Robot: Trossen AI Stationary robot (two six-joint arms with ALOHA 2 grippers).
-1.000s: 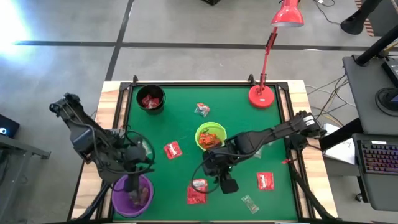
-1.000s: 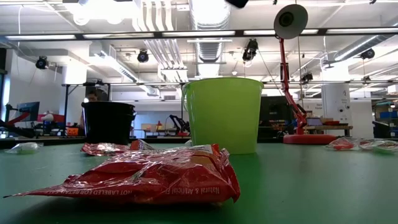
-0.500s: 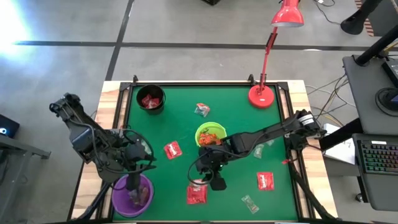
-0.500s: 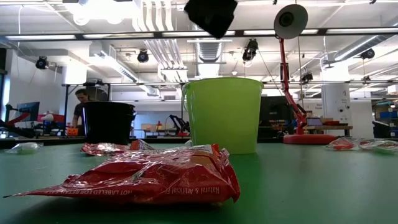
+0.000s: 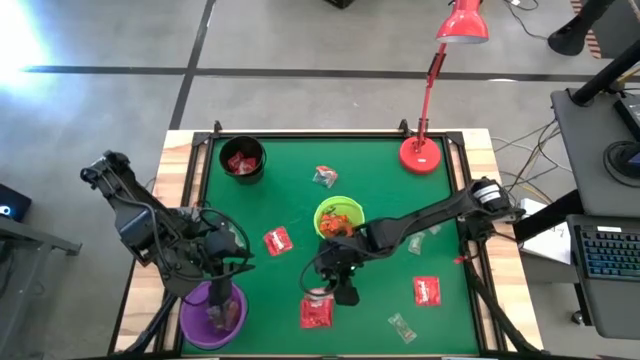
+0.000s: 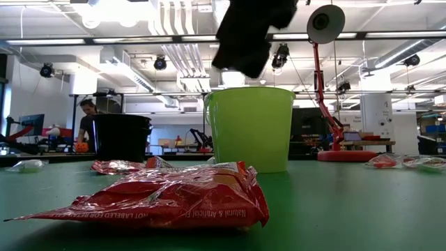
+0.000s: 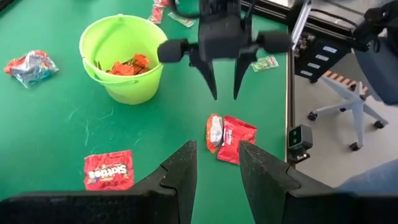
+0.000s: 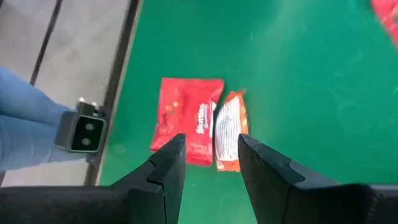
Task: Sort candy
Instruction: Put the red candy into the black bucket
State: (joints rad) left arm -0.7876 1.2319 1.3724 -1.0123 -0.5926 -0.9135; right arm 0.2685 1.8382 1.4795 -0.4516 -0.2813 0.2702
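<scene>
At the bench's [image 5: 440,320] near edge, a red packet [image 8: 185,120] and an orange-red wrapper [image 8: 227,131] lie touching. The right claw [image 7: 224,94] hangs just above them, fingers apart, empty. The left claw [image 5: 222,298], part open and empty, is over the mat near the purple bowl [image 5: 192,318]. Farther back stand the lime-green bowl [image 5: 339,219] and black bowl [image 5: 243,160], both holding candy.

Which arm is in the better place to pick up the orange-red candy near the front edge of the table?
The right. Its open fingers hang directly above the orange-red candy, which lies beside a red packet. The left gripper hovers over the mat near the purple bowl, farther away.
</scene>
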